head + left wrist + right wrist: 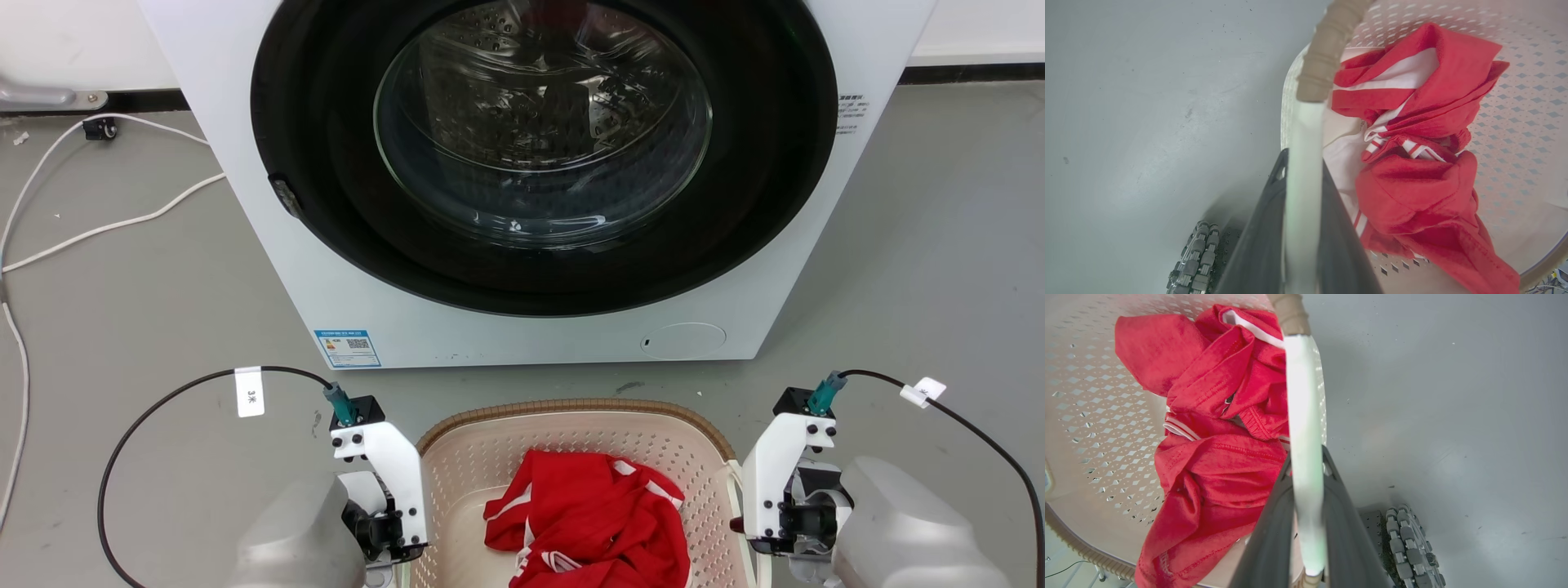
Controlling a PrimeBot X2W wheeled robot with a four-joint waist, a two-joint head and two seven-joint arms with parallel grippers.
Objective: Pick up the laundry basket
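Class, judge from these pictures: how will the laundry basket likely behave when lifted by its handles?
Probably light: the laundry basket is perforated, holding one red garment. Its thin white handles, pinched by the left gripper and right gripper, may flex. Gripped on both sides, it likely stays level.

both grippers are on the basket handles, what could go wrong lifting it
1. The left gripper and right gripper each pinch a thin white handle; an uneven lift might tilt the laundry basket or let one slip.
2. The washing machine stands close ahead; swinging forward could bump it.
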